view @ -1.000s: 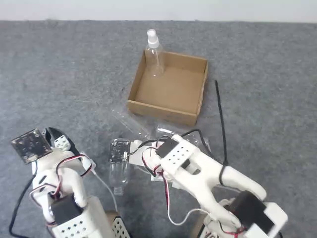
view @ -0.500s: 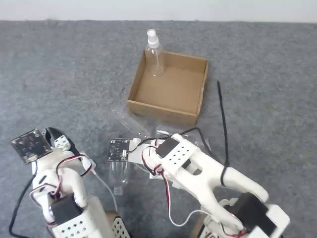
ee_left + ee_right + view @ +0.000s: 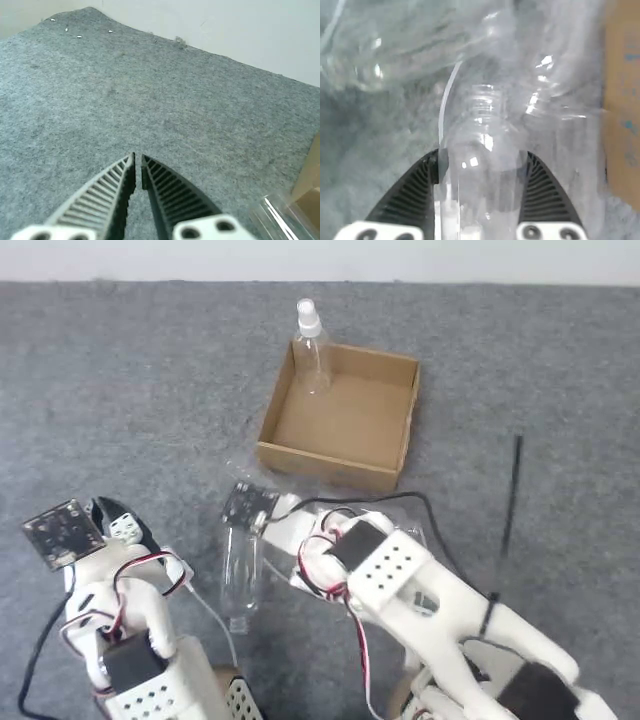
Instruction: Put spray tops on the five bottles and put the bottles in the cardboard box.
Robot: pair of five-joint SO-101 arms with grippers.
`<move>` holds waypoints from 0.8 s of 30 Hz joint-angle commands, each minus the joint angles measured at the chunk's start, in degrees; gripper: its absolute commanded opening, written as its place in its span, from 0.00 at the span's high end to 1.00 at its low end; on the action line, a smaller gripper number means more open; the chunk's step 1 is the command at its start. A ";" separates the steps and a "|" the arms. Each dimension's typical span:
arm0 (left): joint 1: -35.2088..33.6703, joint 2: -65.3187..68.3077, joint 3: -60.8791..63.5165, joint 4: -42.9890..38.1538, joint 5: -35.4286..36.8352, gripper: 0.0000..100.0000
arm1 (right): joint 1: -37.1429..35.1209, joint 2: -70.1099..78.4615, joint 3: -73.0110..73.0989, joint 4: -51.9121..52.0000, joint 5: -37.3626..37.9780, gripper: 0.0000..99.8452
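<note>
cardboard box (image 3: pixel 345 445): centre, toward the back. capped bottle (image 3: pixel 311 355): upright in its back left corner. uncapped bottle (image 3: pixel 482 112): between the fingers of the right gripper (image 3: pixel 481 156), just before the box.

Left arm (image 3: pixel 118 592): folded at the near left. Left gripper (image 3: pixel 138 159): fingers closed together, tips almost touching.
Right arm (image 3: pixel 400 575): extended from the near right toward the far left. Right gripper (image 3: pixel 482 155): fingers clamped against both sides of a clear bottle (image 3: pixel 482 125).

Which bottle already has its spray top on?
The upright bottle in the far corner of the cardboard box, capped white; the gripped bottle in the right claw shows a bare threaded neck.
</note>
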 commanded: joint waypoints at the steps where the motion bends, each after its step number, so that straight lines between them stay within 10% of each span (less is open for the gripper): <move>1: 0.00 -0.97 -1.80 -1.67 0.00 0.98 | -0.13 -8.40 -3.25 0.75 -9.85 0.93; 24: 5.01 -0.97 -1.80 -1.23 0.00 0.98 | -0.13 -35.82 17.76 -11.91 -13.01 0.93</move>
